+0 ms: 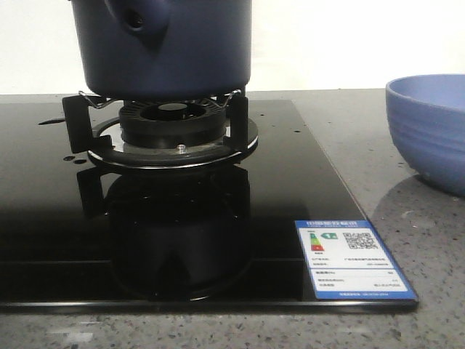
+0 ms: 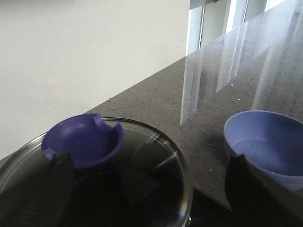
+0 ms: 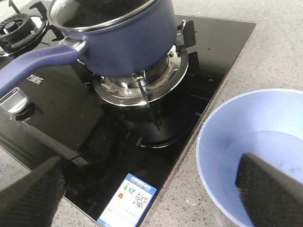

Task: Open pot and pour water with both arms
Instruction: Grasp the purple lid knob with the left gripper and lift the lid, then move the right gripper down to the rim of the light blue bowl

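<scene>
A: Pot (image 3: 128, 42) location? Handle (image 3: 35, 64) direction?
B: On the burner (image 1: 174, 127), lidded in glass (image 2: 142, 175); its handle points toward the near side.
A: Jaws?
B: Both spread, holding nothing.

Speckled grey stone countertop (image 1: 349, 145), black glass gas hob (image 1: 218, 240) set on it, periwinkle bowl (image 1: 429, 131) just beside the hob

Black glass hob (image 1: 43, 218), energy label (image 1: 351, 259), periwinkle bowl (image 1: 430, 131), grey countertop (image 1: 407, 240)
</scene>
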